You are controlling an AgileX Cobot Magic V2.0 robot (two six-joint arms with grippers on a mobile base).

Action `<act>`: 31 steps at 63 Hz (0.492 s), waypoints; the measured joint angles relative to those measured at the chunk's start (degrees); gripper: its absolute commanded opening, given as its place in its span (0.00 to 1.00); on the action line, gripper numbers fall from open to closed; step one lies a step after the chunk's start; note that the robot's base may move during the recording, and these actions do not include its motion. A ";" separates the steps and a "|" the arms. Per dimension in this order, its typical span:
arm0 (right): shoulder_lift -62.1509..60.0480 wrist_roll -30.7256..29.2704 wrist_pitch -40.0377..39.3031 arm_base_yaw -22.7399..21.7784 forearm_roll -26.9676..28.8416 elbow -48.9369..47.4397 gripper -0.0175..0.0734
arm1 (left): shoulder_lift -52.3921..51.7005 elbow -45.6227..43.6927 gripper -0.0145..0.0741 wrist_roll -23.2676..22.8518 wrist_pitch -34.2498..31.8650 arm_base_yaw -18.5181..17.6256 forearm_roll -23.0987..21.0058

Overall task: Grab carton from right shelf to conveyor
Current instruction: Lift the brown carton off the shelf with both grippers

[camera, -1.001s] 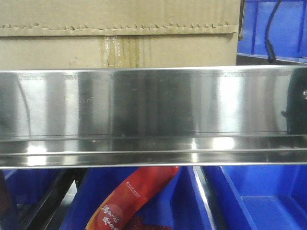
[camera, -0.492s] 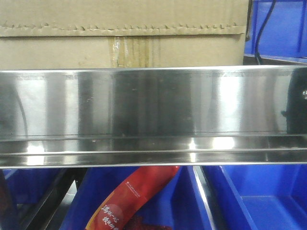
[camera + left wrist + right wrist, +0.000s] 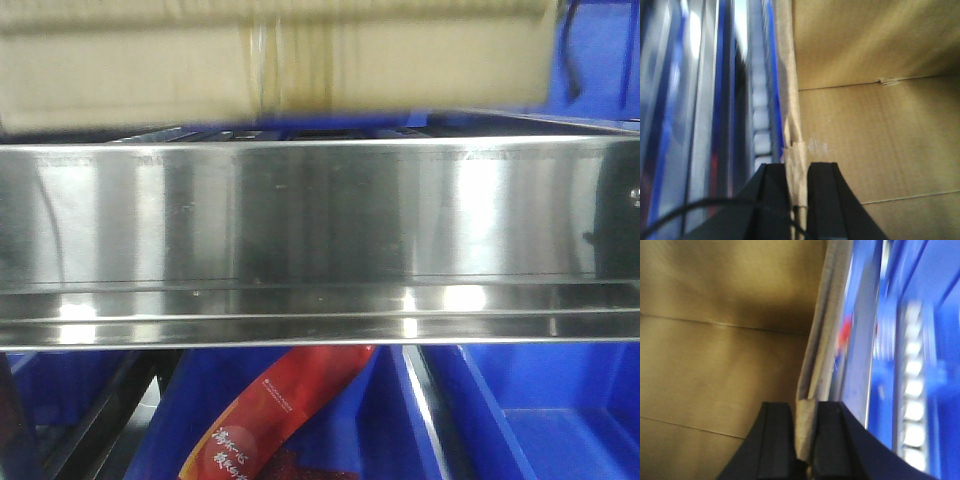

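looks like the carton (image 3: 280,70) is hovering just above the right shelf (image 3: 320,220) rail, left gripper (image 3: 797,167) and right gripper (image 3: 804,407) each pinched on a wall edge, so I'd lift both arms evenly to clear that rail

Above the right shelf (image 3: 320,210) the carton (image 3: 280,70) is smeared by blur, its top and left end cut off (the centre seam barely reads). Below the right shelf, a red packet (image 3: 270,420) has its upper end hidden behind the steel and its lower end cut off. In both wrist views the surroundings are brown cardboard on one side, steel and blue streaks on the other.
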 measured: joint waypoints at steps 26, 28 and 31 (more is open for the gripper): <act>-17.02 0.22 -1.07 0.35 2.55 14.19 0.12 | -16.10 9.78 0.15 -0.12 0.11 -2.72 -1.63; -18.30 0.22 -0.91 0.35 2.65 15.71 0.12 | -17.46 11.52 0.15 -0.69 0.11 -3.49 -1.63; -19.67 0.22 -0.77 0.35 2.65 17.58 0.12 | -19.19 13.89 0.15 -1.54 0.11 -4.61 -1.63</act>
